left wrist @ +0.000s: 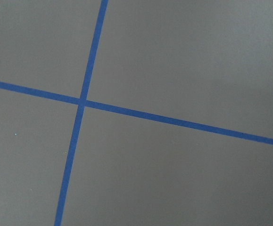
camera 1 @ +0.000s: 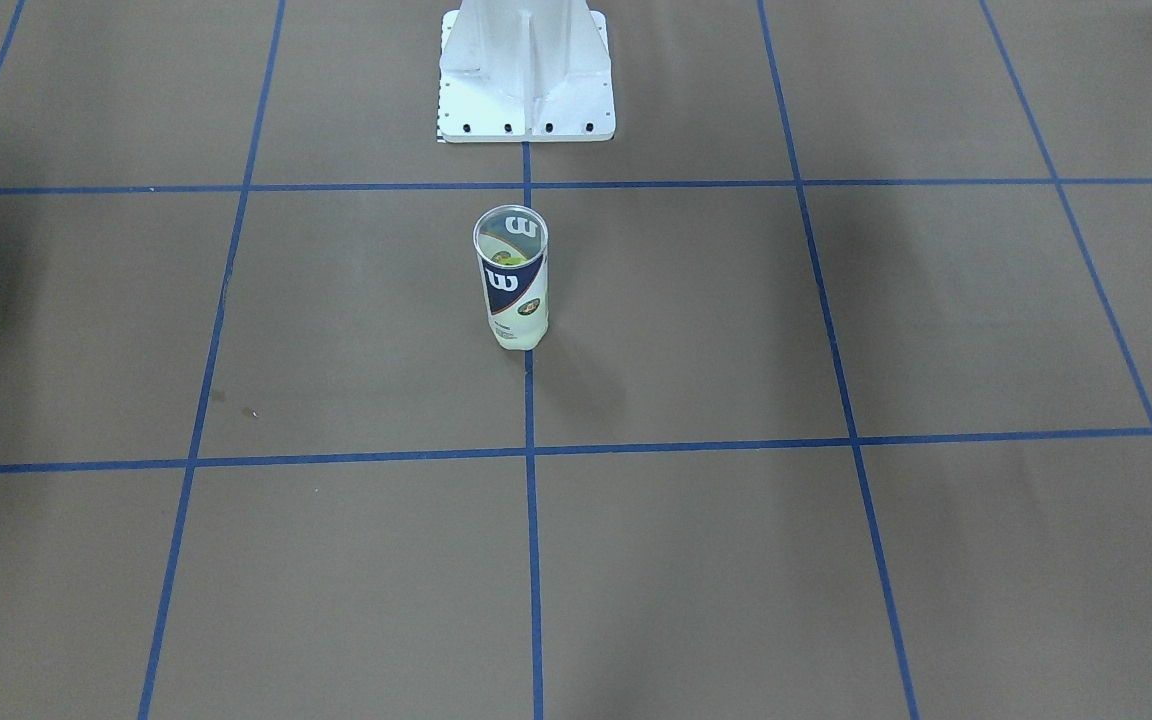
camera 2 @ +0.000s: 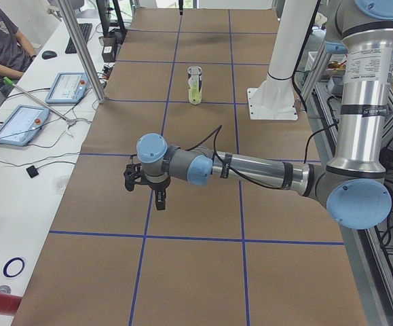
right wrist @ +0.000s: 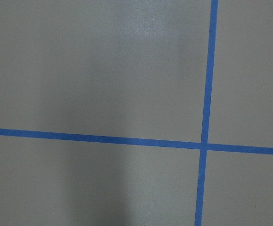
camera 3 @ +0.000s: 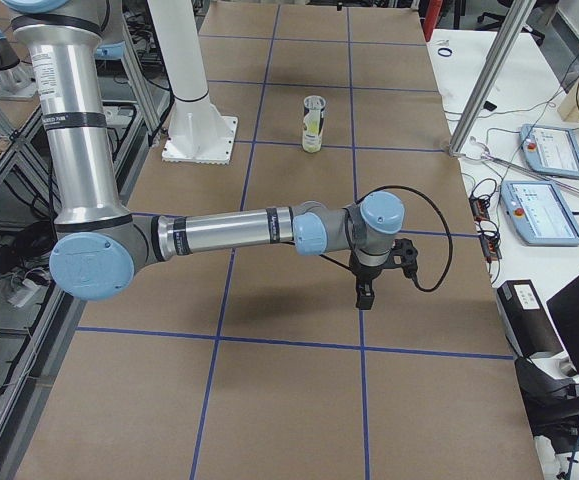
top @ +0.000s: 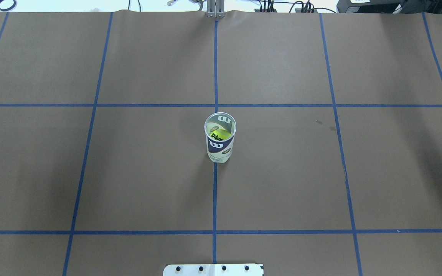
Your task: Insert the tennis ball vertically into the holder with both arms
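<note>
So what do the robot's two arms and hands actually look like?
The left arm and right arm match: silver-grey tubes, rounded joints with light-blue caps, thin black bands. A black cable loops along each forearm. The left hand and right hand are small and black.

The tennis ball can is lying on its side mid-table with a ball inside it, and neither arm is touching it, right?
Not quite. The can stands upright with its open end up, as the overhead exterior view shows. The rest holds: a yellow ball is inside it, and neither the left arm nor the right arm touches it.
</note>
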`<act>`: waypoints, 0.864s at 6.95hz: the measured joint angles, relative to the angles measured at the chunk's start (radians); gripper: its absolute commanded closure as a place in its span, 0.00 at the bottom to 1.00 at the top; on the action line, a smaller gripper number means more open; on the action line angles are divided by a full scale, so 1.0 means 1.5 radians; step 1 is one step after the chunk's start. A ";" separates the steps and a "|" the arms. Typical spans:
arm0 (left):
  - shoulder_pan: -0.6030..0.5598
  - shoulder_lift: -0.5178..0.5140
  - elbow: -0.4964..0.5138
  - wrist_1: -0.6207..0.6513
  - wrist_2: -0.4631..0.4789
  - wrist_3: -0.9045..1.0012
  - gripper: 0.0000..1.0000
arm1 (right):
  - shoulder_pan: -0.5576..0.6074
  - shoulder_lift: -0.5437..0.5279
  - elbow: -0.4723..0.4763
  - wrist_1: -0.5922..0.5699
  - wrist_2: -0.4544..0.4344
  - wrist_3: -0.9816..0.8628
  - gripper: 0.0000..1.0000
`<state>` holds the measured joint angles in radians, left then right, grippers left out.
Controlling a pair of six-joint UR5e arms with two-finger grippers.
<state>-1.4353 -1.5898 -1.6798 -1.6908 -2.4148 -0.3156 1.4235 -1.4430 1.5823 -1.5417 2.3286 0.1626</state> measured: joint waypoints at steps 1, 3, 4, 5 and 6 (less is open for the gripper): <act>-0.006 0.002 0.003 0.001 0.026 0.056 0.01 | 0.000 0.000 0.000 0.000 0.000 0.000 0.01; -0.017 0.003 0.018 0.003 0.078 0.130 0.01 | 0.000 0.000 0.000 0.000 0.000 -0.001 0.01; -0.027 0.005 0.036 0.005 0.078 0.145 0.01 | 0.000 0.000 0.000 0.000 0.000 -0.001 0.01; -0.035 0.006 0.047 0.005 0.067 0.149 0.01 | 0.000 -0.001 0.000 0.000 0.000 -0.001 0.01; -0.038 0.007 0.047 0.003 0.057 0.149 0.01 | 0.000 -0.002 0.002 0.000 0.000 -0.001 0.01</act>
<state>-1.4924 -1.5794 -1.6099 -1.6860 -2.3300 -0.0920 1.4235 -1.4455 1.5846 -1.5417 2.3286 0.1619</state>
